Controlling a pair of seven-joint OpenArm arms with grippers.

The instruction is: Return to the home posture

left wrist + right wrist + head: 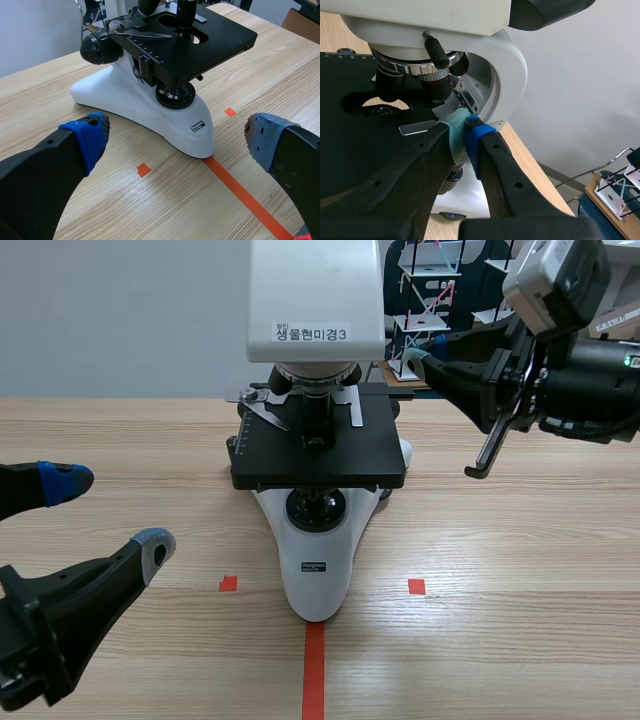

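Note:
A white microscope [315, 570] with a black stage [320, 455] stands at the table's middle. My left gripper [112, 512] hovers low at the near left, open wide, with nothing between its blue pads. In the left wrist view the left gripper [177, 137] faces the microscope's base [165, 125], which lies ahead of it. My right gripper [418, 362] is raised at the right rear of the stage, shut with nothing in it. In the right wrist view the right gripper's [465, 127] pads meet beside the microscope's arm [507, 70], close to the objective lenses [432, 80].
Orange-red tape marks lie on the wooden table [520, 620] in front of the microscope. A wire-frame rack [430, 290] stands behind the table at the far right. Bare tabletop stretches to both sides of the microscope.

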